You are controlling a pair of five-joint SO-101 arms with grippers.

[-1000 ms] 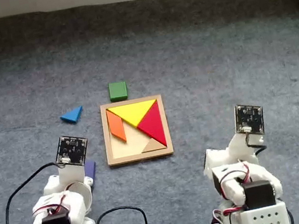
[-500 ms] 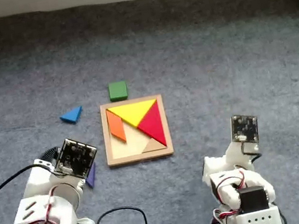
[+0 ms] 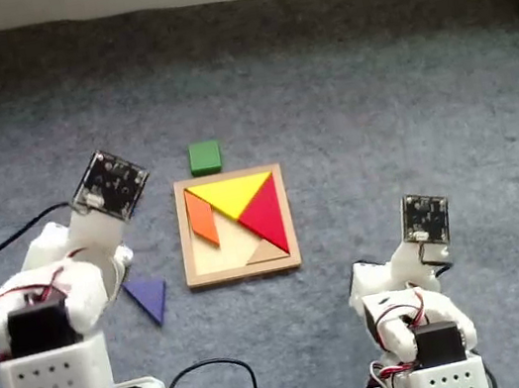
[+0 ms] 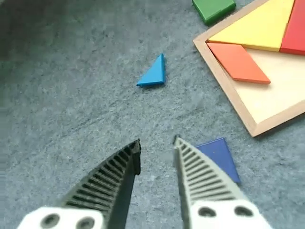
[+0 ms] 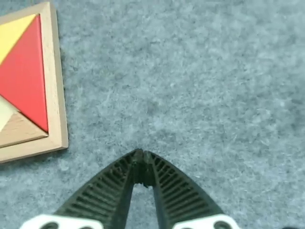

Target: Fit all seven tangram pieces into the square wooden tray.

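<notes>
Standing open, the left gripper [image 4: 157, 140] is just beside the purple triangle [image 4: 215, 150], left of the wooden tray [image 4: 224, 82]; the right gripper [image 5: 142, 153] is closed, empty.

**Colours, quick list**

In pale wood tray [image 3: 244, 273]: yellow tri [image 3: 230, 196], red tri [image 3: 266, 218], orange parallelogram [image 3: 202, 218], tan tri [image 3: 267, 250]. Loose on grey-blue carpet [image 3: 367, 64]: green sq [image 3: 204, 157], bright blue tri [image 4: 153, 73], indigo tri [image 3: 147, 297]. All plain, no patterns.

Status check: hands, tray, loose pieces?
Left hand open, empty, over carpet by purple triangle. Right hand shut, empty, beside tray. Tray part-filled; green square, blue triangle, purple triangle outside.
</notes>
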